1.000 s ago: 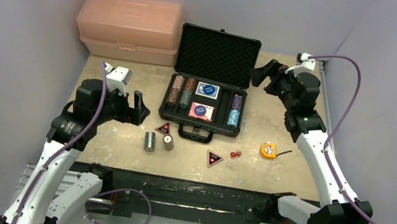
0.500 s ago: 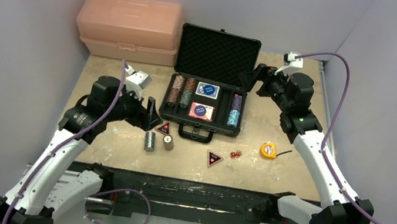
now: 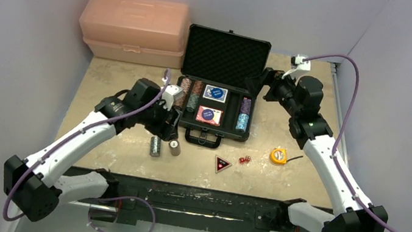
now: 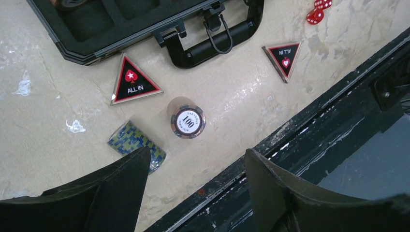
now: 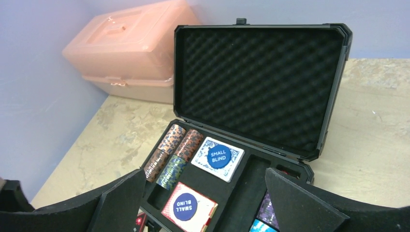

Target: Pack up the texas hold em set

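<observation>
Left arm [image 3: 96,130] swung in, 100 chip stack [image 4: 187,123] just beyond parted jaws.

Open black case [image 3: 225,57], loose chips [image 3: 154,146] (two stacks)

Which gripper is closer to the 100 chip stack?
Left. The left gripper hovers right by the 100 stack, which sits just ahead of its open jaws. The right gripper is far off at the case lid, by its right edge, also open.

Hard black plastic case [image 3: 225,132] lined with dimpled matt foam [image 5: 256,82]
</observation>
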